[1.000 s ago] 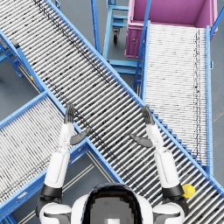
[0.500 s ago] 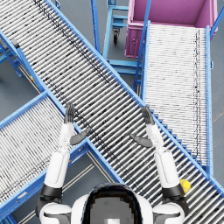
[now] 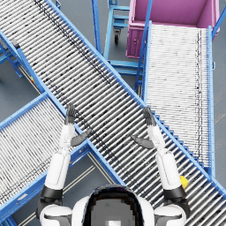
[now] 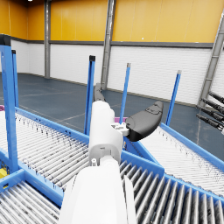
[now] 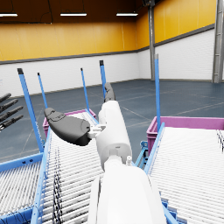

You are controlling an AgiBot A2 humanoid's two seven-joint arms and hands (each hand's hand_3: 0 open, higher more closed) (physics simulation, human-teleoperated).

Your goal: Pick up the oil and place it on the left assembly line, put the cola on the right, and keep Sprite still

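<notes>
Left hand (image 3: 70,130) and right hand (image 3: 150,132) hover empty over the blue-edged conveyor (image 3: 101,97).

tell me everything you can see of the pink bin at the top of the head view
The pink bin is an open-topped, box-shaped container in plain magenta with smooth walls that look like plastic. It stands upright, and the part of its inside that shows holds nothing. The picture's top edge cuts off its far side. It sits at the far end of the right roller conveyor, whose last rollers reach its near rim, and part of its outer wall shows just left of that conveyor. Blue frame posts stand close beside it.
</notes>
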